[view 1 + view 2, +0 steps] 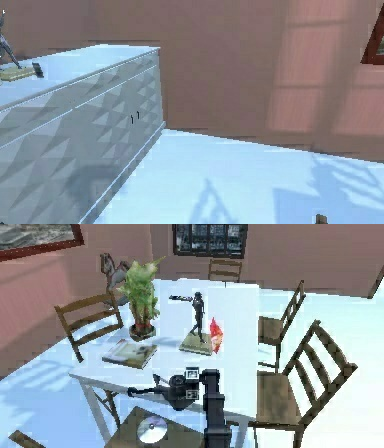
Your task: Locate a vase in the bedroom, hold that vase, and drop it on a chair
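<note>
1. Cabinet [90, 110]: pale grey-white, raised diamond pattern across fronts.
2. Walls [230, 60]: plain dusty pink-brown.
3. Floor [220, 180]: pale blue-white.
4. Bench [235, 314]: white top & legs.
5. Chairs [300, 389]: mid-brown wood.
6. Plant [140, 284]: green leaves.
7. Statue [198, 314]: dark, nearly blk.
8. Small thing [216, 332]: bright red.
9. Arm [212, 414] & pincer [140, 391]: blk.

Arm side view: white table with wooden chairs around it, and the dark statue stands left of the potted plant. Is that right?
Not quite. In the arm side view the dark statue stands right of the potted plant, not left. The rest holds: both are on the white table, with wooden chairs around it.
</note>
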Tool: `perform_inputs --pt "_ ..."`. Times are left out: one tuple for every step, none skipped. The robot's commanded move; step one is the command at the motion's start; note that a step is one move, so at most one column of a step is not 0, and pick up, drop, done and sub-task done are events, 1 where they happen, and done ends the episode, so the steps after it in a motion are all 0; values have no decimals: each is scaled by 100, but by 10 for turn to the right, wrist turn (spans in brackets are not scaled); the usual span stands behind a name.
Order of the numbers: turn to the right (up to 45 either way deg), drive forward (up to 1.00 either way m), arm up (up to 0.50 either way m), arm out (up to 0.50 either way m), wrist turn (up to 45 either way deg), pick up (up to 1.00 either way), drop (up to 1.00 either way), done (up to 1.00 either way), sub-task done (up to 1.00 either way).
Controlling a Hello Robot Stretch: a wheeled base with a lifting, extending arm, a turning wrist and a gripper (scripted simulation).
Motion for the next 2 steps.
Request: perform_inputs --pt "0 0 0 -8 0 0 0 0 0" --pt "0 0 0 0 0 0 0 100 0"
